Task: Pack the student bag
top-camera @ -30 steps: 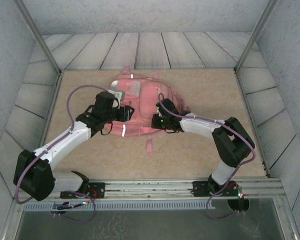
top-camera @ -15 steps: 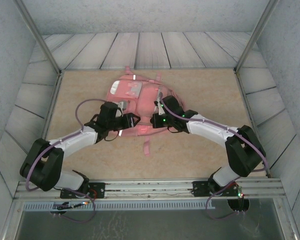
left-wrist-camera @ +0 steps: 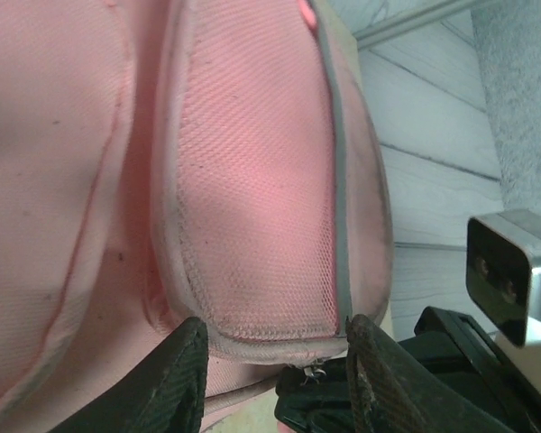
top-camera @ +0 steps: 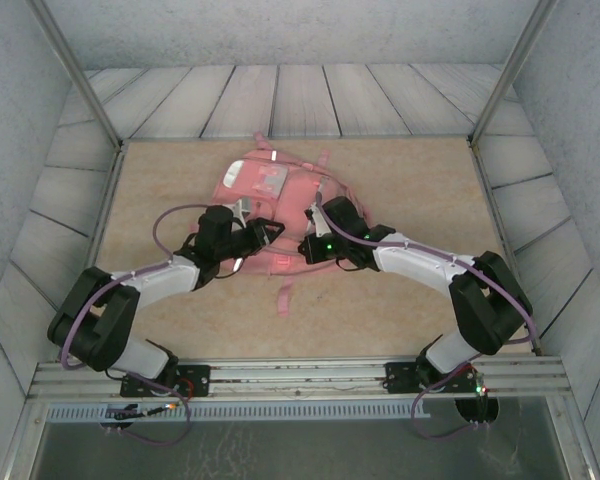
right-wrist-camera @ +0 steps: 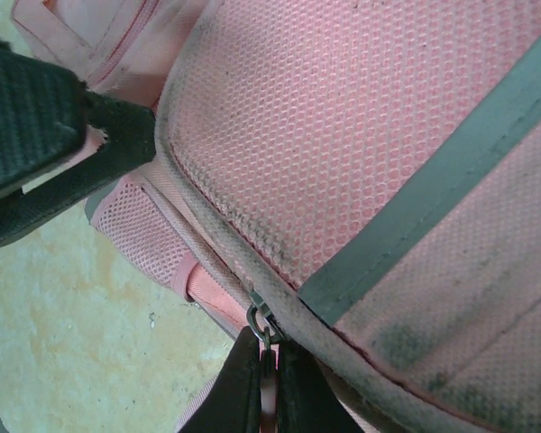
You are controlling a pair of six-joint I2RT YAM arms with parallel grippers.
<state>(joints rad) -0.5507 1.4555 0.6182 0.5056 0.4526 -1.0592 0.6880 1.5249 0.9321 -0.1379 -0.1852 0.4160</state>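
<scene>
The student bag [top-camera: 277, 190] lies on the table [top-camera: 410, 190], turned slightly clockwise compared with a second ago. The left gripper [left-wrist-camera: 278, 334], narrower than before, has its jaws apart astride the mesh pocket [left-wrist-camera: 261, 180] rim, perhaps touching it. The right gripper [right-wrist-camera: 269, 365] is clamped on the zipper pull [right-wrist-camera: 262, 323]. Both arms cover the bag's near half.

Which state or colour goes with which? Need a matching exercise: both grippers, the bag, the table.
1. left gripper
2. right gripper
3. student bag
4. table

A. beige
B. shut on the zipper pull
C. pink, lying on the table
D. jaws apart around the end of a mesh pocket

Pairs: 1-D, 2-B, 3-C, 4-A
</scene>
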